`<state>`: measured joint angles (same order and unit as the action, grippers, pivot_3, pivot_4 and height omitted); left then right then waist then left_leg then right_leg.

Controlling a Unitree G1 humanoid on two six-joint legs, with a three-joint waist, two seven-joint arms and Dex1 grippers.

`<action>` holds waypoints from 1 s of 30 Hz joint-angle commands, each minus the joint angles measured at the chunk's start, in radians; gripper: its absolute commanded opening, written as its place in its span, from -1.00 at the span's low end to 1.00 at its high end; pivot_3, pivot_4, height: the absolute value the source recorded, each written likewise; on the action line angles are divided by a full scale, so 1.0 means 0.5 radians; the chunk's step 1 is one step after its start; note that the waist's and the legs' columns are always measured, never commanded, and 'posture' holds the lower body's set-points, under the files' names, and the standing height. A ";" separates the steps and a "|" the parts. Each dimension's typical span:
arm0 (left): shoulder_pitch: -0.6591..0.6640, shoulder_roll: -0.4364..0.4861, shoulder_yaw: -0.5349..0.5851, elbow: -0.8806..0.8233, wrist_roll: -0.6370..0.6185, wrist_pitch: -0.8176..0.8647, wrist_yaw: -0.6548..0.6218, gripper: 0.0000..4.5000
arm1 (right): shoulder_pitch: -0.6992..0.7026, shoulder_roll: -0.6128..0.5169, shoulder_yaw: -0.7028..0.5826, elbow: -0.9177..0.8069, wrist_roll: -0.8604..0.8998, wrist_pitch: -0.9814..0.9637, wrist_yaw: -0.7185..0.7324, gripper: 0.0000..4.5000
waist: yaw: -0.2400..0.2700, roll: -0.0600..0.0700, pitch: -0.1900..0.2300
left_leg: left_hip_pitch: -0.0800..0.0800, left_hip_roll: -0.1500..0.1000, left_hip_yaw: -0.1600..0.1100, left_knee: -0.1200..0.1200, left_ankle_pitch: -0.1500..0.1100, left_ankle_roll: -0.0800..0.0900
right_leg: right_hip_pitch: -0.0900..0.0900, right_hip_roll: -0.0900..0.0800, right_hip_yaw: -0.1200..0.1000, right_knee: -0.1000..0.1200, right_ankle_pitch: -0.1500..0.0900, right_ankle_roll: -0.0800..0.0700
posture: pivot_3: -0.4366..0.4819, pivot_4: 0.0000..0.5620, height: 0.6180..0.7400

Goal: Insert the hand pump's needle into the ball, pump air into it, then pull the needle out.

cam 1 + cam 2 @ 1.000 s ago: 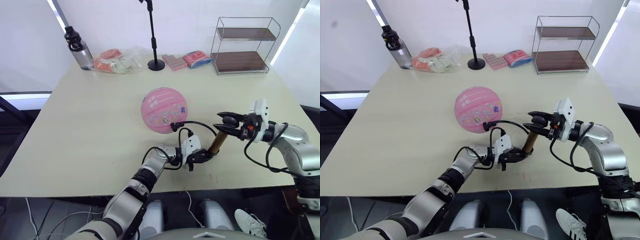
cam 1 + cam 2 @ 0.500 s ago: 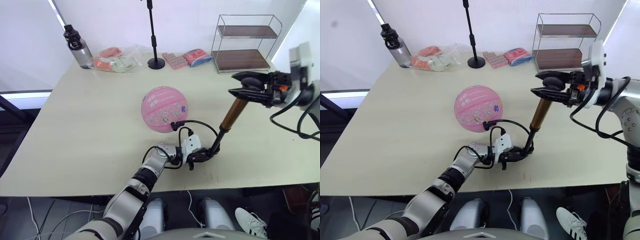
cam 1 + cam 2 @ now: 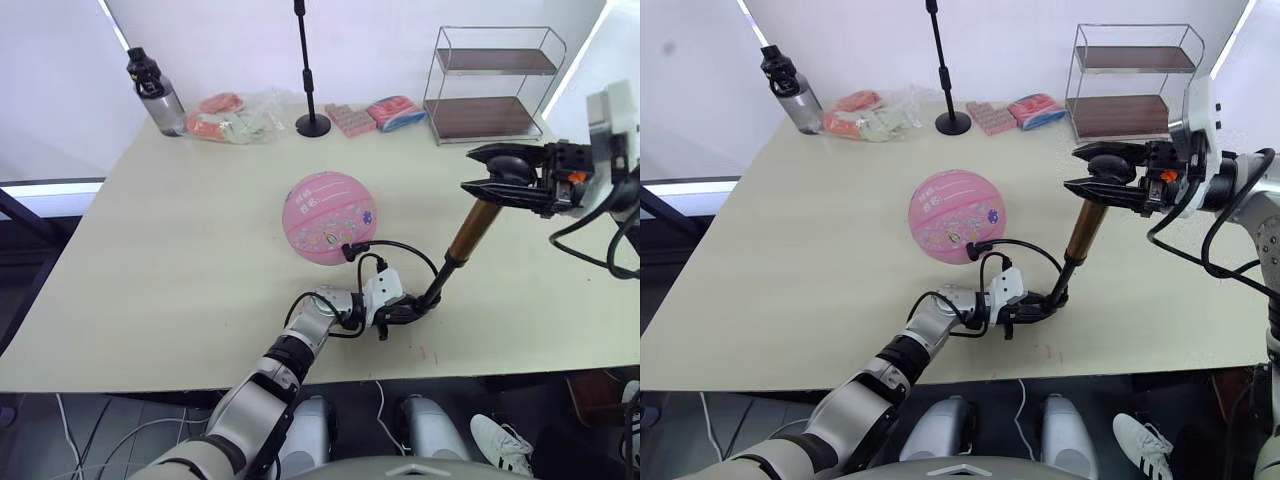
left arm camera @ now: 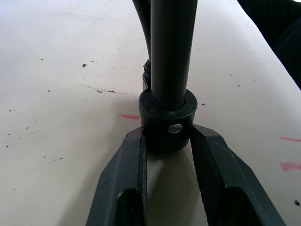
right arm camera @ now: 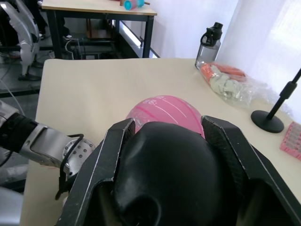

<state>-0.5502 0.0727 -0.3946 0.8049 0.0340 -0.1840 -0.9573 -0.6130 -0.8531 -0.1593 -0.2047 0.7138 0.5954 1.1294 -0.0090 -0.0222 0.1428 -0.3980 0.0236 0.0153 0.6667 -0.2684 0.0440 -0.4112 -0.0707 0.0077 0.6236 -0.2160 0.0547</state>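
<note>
- One ball (image 3: 329, 218), pink and round, sits mid-table (image 3: 180, 240); one hand pump (image 3: 470, 232) stands tilted just beside it, hose (image 3: 400, 246) looping to the ball.
- Left gripper (image 4: 168, 141) clamps the pump's black base cap (image 4: 167, 118) against the table.
- Right gripper (image 3: 497, 176) is closed around the T-handle (image 5: 164, 174), raised high.
- Since a second ago the handle has risen and the rod extended; in the last half second, hardly any change.

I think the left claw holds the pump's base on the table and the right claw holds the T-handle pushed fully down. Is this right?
Not quite. The handle is not pushed down: the left eye view shows the right claw holding the T-handle raised high, the hand pump drawn out. The rest is right: the left claw holds the pump's base on the table.
</note>
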 commanded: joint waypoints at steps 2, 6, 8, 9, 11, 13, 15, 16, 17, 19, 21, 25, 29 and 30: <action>0.135 0.101 -0.065 0.235 0.152 0.154 0.033 -0.59 | 0.330 0.120 0.207 0.068 -0.286 -0.322 0.030 -0.22 | -0.006 -0.015 -0.019 | 0.002 0.001 -0.002 -0.001 0.000 0.000 | 0.002 0.002 -0.002 0.000 0.000 -0.001 | -0.05 -0.47 1.00; 0.145 0.104 -0.063 0.221 0.151 0.161 0.038 -0.59 | 0.451 0.227 0.299 0.124 -0.343 -0.441 0.026 -0.22 | -0.011 -0.018 -0.022 | 0.007 0.002 0.000 0.000 0.000 0.000 | 0.004 0.002 0.000 0.000 -0.002 0.003 | -0.05 -0.47 1.00; 0.146 0.105 -0.063 0.219 0.150 0.163 0.041 -0.59 | 0.490 0.255 0.336 0.165 -0.394 -0.500 0.032 -0.22 | -0.009 -0.017 -0.025 | 0.008 0.003 -0.002 0.000 0.000 0.000 | 0.004 0.003 -0.002 0.000 -0.003 0.004 | -0.05 -0.47 1.00; 0.149 0.105 -0.063 0.215 0.150 0.165 0.041 -0.59 | 0.523 0.279 0.373 0.187 -0.436 -0.544 0.023 -0.22 | -0.009 -0.017 -0.026 | 0.008 0.003 -0.002 -0.001 0.000 0.000 | 0.004 0.003 -0.002 0.000 -0.003 0.004 | -0.05 -0.47 1.00; 0.153 0.106 -0.064 0.209 0.148 0.168 0.040 -0.59 | 0.592 0.362 0.427 0.213 -0.487 -0.601 -0.033 -0.22 | -0.009 -0.018 -0.033 | 0.008 0.003 -0.002 -0.001 0.000 0.000 | 0.004 0.003 -0.002 0.000 -0.001 -0.001 | -0.05 -0.47 1.00; 0.153 0.105 -0.062 0.208 0.147 0.169 0.042 -0.59 | 0.644 0.428 0.449 0.233 -0.515 -0.622 -0.076 -0.22 | -0.008 -0.018 -0.033 | 0.008 0.003 -0.002 -0.002 0.000 0.000 | 0.004 0.004 -0.002 0.000 -0.001 -0.001 | -0.05 -0.47 1.00; 0.152 0.104 -0.062 0.209 0.147 0.170 0.043 -0.59 | 0.700 0.469 0.480 0.287 -0.587 -0.684 -0.091 -0.23 | -0.009 -0.017 -0.034 | 0.008 0.003 -0.002 -0.002 0.000 0.000 | 0.004 0.004 -0.002 0.000 -0.001 -0.001 | -0.05 -0.47 1.00; 0.154 0.103 -0.063 0.205 0.147 0.171 0.043 -0.59 | 0.723 0.490 0.484 0.307 -0.606 -0.704 -0.101 -0.23 | -0.009 -0.018 -0.035 | 0.008 0.003 -0.002 -0.002 0.000 0.000 | 0.004 0.004 -0.002 0.000 -0.001 -0.001 | -0.05 -0.47 1.00; 0.153 0.103 -0.065 0.205 0.148 0.171 0.043 -0.59 | 0.752 0.502 0.497 0.333 -0.637 -0.737 -0.103 -0.23 | -0.009 -0.017 -0.035 | 0.009 0.004 -0.002 -0.002 0.000 0.000 | 0.004 0.004 -0.002 0.000 -0.001 -0.001 | -0.05 -0.47 1.00; 0.150 0.102 -0.066 0.209 0.150 0.168 0.043 -0.59 | 0.789 0.519 0.511 0.362 -0.678 -0.785 -0.105 -0.23 | -0.009 -0.016 -0.036 | 0.008 0.004 -0.002 -0.002 0.000 0.000 | 0.004 0.004 -0.002 0.000 -0.001 -0.001 | -0.05 -0.47 1.00; 0.141 0.102 -0.066 0.219 0.151 0.166 0.043 -0.59 | 0.804 0.528 0.511 0.373 -0.689 -0.809 -0.104 -0.23 | -0.009 -0.017 -0.038 | 0.009 0.004 -0.002 -0.002 0.000 0.000 | 0.005 0.005 -0.002 0.000 -0.001 -0.001 | -0.05 -0.47 1.00; 0.133 0.102 -0.070 0.224 0.156 0.163 0.042 -0.59 | 0.732 0.493 0.421 0.310 -0.622 -0.780 -0.109 -0.23 | -0.009 -0.017 -0.038 | 0.010 0.004 -0.002 -0.002 0.000 0.000 | 0.005 0.005 -0.002 0.000 -0.001 -0.001 | -0.05 -0.47 1.00; 0.140 0.103 -0.068 0.219 0.154 0.165 0.042 -0.59 | 0.618 0.434 0.302 0.146 -0.481 -0.656 -0.116 -0.23 | -0.006 -0.013 -0.034 | 0.008 0.004 -0.002 -0.002 0.000 0.000 | 0.004 0.004 -0.002 0.000 -0.001 -0.001 | -0.05 -0.47 1.00; 0.140 0.103 -0.067 0.219 0.153 0.166 0.042 -0.59 | 0.586 0.416 0.276 0.118 -0.450 -0.619 -0.119 -0.23 | -0.004 -0.012 -0.033 | 0.007 0.003 -0.002 -0.002 0.000 0.000 | 0.004 0.004 -0.002 0.000 -0.001 -0.001 | -0.05 -0.47 1.00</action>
<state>-0.5403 0.0788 -0.4015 0.8054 0.0449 -0.1808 -0.9447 -0.3032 -0.6273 0.0098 -0.1061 0.4479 0.2556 1.0604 -0.0112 -0.0281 0.1262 -0.3953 0.0251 0.0145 0.6657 -0.2684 0.0439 -0.4093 -0.0687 0.0066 0.6236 -0.2163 0.0539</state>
